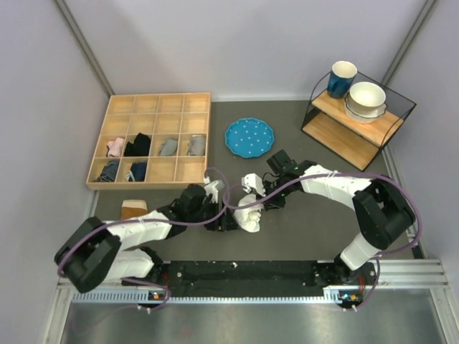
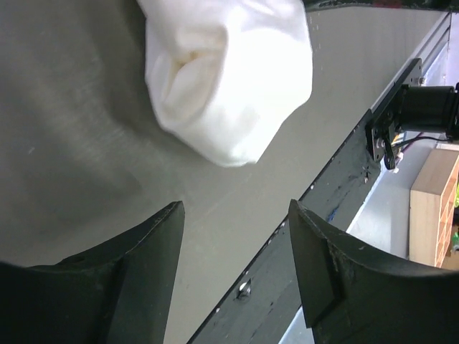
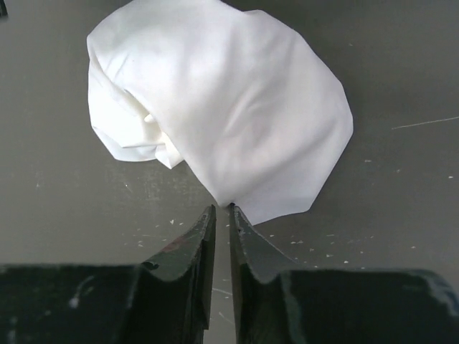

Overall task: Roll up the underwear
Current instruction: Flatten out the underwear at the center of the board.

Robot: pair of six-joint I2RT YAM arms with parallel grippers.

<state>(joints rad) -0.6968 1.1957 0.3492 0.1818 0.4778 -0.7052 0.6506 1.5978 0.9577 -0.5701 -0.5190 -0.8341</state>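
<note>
Grey tabletop (image 1: 301, 233) between pale walls: the underwear (image 1: 248, 212) lies near the middle, between the two arms, bunched into a loose white bundle rather than a tight roll. The right tool (image 3: 222, 209) is all but closed, its tips apparently pinching one thin edge of the cloth. The left tool (image 2: 235, 215) stands wide open and holds nothing, the bundle just ahead of its fingers. Rolling looks well under way, the cloth gathered and folded over itself, yet a broad flap spreads flat toward the right tool. Tucking that in and tightening the roll appear to remain. A blue plate (image 1: 249, 137) and wooden tray (image 1: 150, 140) sit behind.
</note>
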